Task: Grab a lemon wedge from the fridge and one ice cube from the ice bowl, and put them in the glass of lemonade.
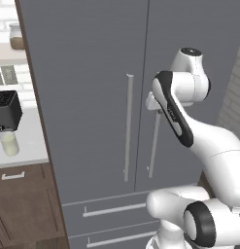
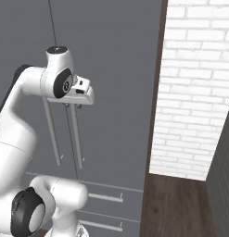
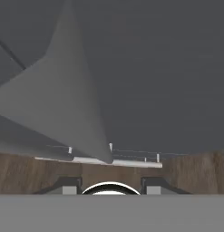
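**Fridge door handle: alignment with the gripper**

Your gripper (image 2: 81, 102) sits at the top of the fridge (image 1: 92, 73)'s right-door handle (image 1: 153, 146). The bar's long axis runs vertically, downward from the gripper. You cannot tell whether the jaws clasp it. Both doors are closed.

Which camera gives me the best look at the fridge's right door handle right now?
The left base view: the right door handle runs clear below the gripper at its top. The right base view shows it partly behind the wrist; the hand view shows it foreshortened.
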